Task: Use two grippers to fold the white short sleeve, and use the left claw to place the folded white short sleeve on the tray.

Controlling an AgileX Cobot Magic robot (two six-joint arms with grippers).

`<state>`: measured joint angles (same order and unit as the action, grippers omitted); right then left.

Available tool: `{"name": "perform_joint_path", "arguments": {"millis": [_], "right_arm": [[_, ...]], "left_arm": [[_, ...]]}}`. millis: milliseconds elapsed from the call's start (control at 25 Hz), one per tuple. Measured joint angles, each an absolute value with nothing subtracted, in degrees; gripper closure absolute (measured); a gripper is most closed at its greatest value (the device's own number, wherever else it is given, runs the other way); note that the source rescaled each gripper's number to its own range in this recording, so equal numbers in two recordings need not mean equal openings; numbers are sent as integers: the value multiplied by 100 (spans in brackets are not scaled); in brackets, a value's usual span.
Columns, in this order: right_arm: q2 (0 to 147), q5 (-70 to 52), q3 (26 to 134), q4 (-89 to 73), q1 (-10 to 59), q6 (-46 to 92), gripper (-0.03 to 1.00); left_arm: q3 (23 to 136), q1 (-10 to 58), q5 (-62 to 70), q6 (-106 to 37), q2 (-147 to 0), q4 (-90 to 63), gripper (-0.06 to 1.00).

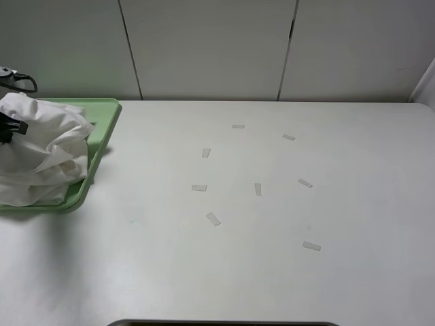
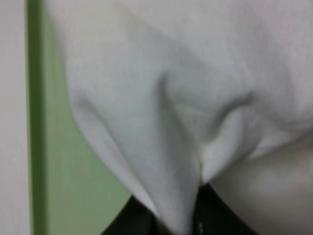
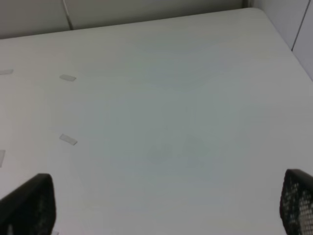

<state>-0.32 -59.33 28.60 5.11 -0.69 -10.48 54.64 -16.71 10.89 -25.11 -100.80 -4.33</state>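
Pinching a fold of the white short sleeve, apparently, the left hand hangs over the tray.

The T-shirt is plain white, its folds shaded pale grey — no print shows. Under it the tray is light green. The table is off-white, scattered with small tape strips of a faintly greyer white. The left claw is black — so are the right gripper's fingertips, with a fine dotted texture.
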Motion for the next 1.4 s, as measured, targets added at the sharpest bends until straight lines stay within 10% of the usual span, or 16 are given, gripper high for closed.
{"name": "perform_joint_path", "arguments": {"millis": [280, 400, 640, 1400], "right_arm": [[-32, -5933, 2860, 511, -69, -1048, -3], [-32, -5933, 2860, 511, -69, -1048, -3], [-32, -5933, 2860, 511, -69, -1048, -3], [-32, -5933, 2860, 511, -69, -1048, -3]], "left_arm": [[5464, -1684, 984, -2513, -10109, -433, 81], [5464, -1747, 886, -2513, -10109, -433, 40], [5477, -1810, 996, -2512, -10033, -339, -3], [5888, -1614, 3375, -1777, -9964, 76, -5]]}}
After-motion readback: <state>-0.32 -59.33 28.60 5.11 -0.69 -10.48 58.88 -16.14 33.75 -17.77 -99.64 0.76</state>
